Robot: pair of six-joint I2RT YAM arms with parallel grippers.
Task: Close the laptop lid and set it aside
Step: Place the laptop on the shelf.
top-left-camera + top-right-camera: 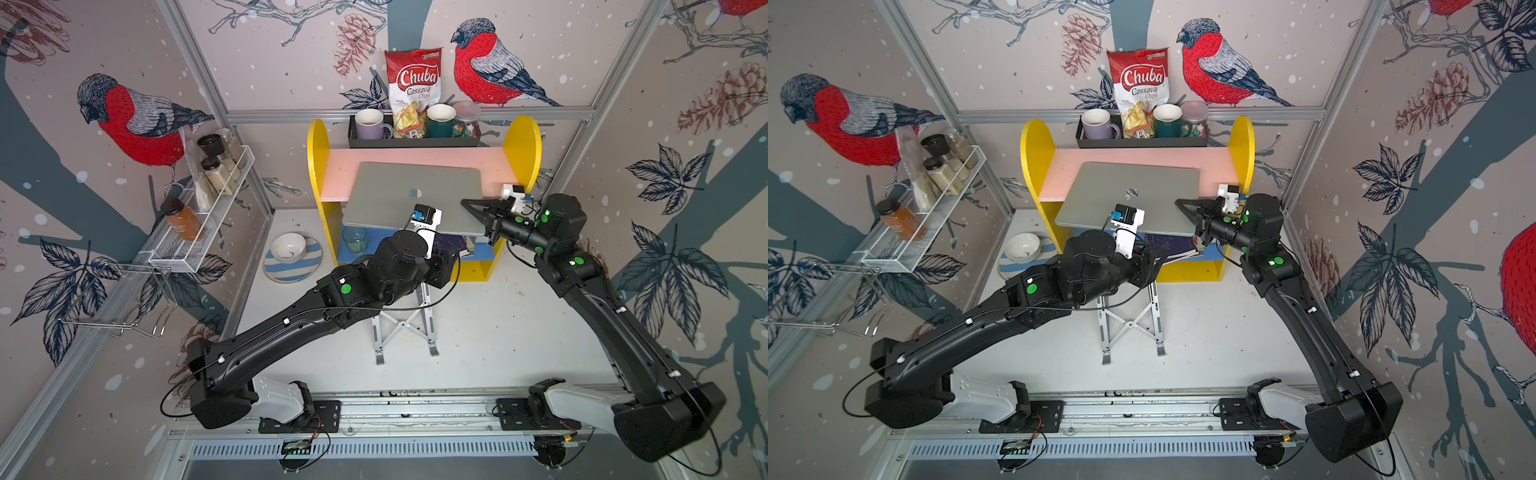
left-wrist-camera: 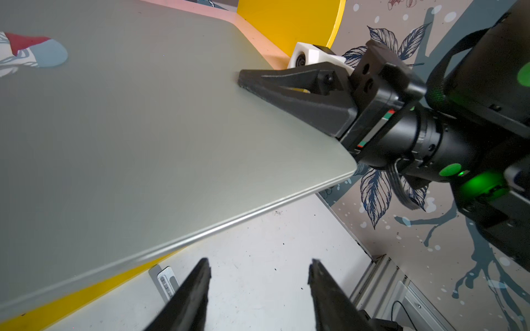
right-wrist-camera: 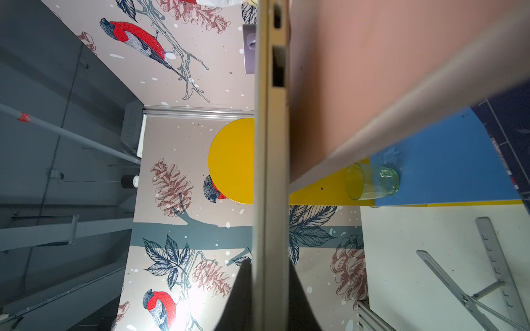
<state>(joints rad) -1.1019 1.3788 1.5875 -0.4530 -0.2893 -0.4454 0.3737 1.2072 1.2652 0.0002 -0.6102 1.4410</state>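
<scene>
Right wrist view: my right end effector (image 3: 268,260) is clamped on the side edge of the closed laptop (image 3: 269,143), which reaches beyond its tips over the pink shelf (image 1: 336,174). The left end effector (image 2: 259,263) is half open and empty, near the front edge. The laptop looks stiff, smooth and probably heavy, so I would support it underneath.

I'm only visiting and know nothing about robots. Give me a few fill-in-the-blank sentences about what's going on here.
The laptop lid is ___.
The right hand is shut on the ___'s side edge.
The left hand is open and holds ___.
On the blue shelf stands a clear ___.
Missing words: closed; laptop; nothing; glass.
</scene>
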